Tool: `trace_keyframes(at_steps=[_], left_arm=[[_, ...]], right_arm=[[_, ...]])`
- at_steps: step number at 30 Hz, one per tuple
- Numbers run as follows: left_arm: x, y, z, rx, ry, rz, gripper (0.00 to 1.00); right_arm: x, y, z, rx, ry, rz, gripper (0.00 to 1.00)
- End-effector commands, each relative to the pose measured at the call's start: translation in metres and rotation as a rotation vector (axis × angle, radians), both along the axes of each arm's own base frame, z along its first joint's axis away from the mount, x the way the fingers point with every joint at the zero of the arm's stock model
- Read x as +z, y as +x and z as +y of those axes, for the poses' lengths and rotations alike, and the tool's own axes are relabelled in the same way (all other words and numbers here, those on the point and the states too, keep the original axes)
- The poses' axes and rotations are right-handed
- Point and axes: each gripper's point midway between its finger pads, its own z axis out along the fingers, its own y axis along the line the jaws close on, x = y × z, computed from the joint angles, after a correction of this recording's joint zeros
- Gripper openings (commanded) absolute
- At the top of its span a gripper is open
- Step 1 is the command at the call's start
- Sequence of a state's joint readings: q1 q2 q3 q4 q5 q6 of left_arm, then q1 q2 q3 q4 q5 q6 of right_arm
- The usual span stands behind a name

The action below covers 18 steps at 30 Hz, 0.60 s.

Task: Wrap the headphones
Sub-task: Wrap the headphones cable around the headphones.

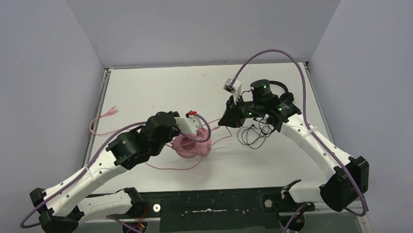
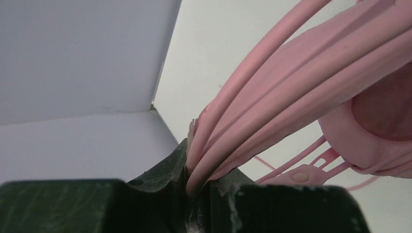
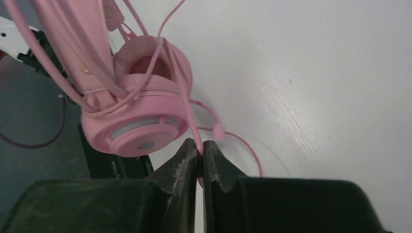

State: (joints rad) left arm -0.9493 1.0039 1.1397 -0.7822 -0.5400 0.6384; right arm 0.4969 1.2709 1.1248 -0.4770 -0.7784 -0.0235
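a: where's the pink headset [image 1: 194,147]?
b: held up above the table [image 1: 157,87], a bit left of centre, at the left claw's tip.
a: and the left claw [image 2: 198,182], how far open?
b: nearly closed, clamped on the headband with several strands of pink cable [image 1: 167,168]. it isn't on the cup itself.
a: right claw [image 3: 200,158]?
b: pressed together on a single strand of the same cable, close to the other cup.
a: arm poses?
b: left arm [image 1: 92,175] reaches in from the near left, wrist low over the headset. right arm [image 1: 314,141] is folded back from the near right, claw pointing left at the headset.
a: do the views differ?
b: only the wrist views show both grips. the top view hides the left tips. it does show the cable's plug end out at the table's left edge, and the slack trailing near-side of the headset.
a: black headset [image 1: 278,85]?
b: far right, mostly hidden behind the right wrist. black cable [image 1: 254,137] lies in loose loops under that claw, and i can't tell if they touch.
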Motion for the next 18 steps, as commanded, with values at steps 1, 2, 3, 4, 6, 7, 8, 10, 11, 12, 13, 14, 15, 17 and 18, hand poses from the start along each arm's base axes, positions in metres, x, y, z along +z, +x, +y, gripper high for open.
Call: trace_keyframes(at_steps=[1, 2, 3, 4, 6, 7, 8, 10, 11, 12, 13, 14, 15, 17, 18], left_arm=[[0.028, 0.020, 0.047, 0.225, 0.214, -0.188, 0.00], [0.032, 0.024, 0.047, 0.257, 0.211, -0.209, 0.00], [0.034, 0.026, 0.046, 0.279, 0.198, -0.211, 0.00], [0.035, 0.028, 0.045, 0.306, 0.186, -0.214, 0.00], [0.032, 0.034, 0.043, 0.348, 0.192, -0.223, 0.00], [0.029, 0.037, 0.043, 0.370, 0.193, -0.219, 0.00], [0.026, 0.040, 0.042, 0.388, 0.189, -0.214, 0.00], [0.021, 0.045, 0.039, 0.409, 0.185, -0.205, 0.00], [0.021, 0.048, 0.038, 0.425, 0.169, -0.212, 0.00], [0.022, 0.050, 0.039, 0.445, 0.145, -0.211, 0.00], [0.024, 0.053, 0.041, 0.478, 0.100, -0.204, 0.00], [0.025, 0.054, 0.045, 0.514, 0.061, -0.188, 0.00], [0.028, 0.056, 0.048, 0.547, 0.011, -0.174, 0.00], [0.030, 0.059, 0.051, 0.588, -0.068, -0.148, 0.00], [0.032, 0.059, 0.051, 0.601, -0.101, -0.142, 0.00]], right_arm=[[0.035, -0.004, 0.005, -0.016, 0.088, 0.120, 0.00], [0.041, -0.007, 0.009, -0.013, 0.119, 0.156, 0.00], [0.050, -0.009, 0.014, -0.014, 0.165, 0.195, 0.00], [0.055, -0.010, 0.017, -0.012, 0.196, 0.211, 0.00], [0.077, -0.007, 0.026, -0.043, 0.304, 0.266, 0.00], [0.083, -0.006, 0.029, -0.052, 0.342, 0.290, 0.00], [0.092, -0.004, 0.032, -0.063, 0.383, 0.313, 0.00], [0.107, -0.004, 0.038, -0.061, 0.454, 0.352, 0.00], [0.113, -0.003, 0.038, -0.073, 0.477, 0.365, 0.00], [0.117, -0.001, 0.038, -0.092, 0.491, 0.376, 0.00], [0.121, 0.000, 0.039, -0.109, 0.511, 0.385, 0.00], [0.124, 0.002, 0.040, -0.118, 0.535, 0.385, 0.00], [0.121, 0.001, 0.041, -0.129, 0.550, 0.396, 0.00], [0.117, 0.005, 0.039, -0.169, 0.560, 0.395, 0.00], [0.115, 0.010, 0.037, -0.208, 0.566, 0.394, 0.00]])
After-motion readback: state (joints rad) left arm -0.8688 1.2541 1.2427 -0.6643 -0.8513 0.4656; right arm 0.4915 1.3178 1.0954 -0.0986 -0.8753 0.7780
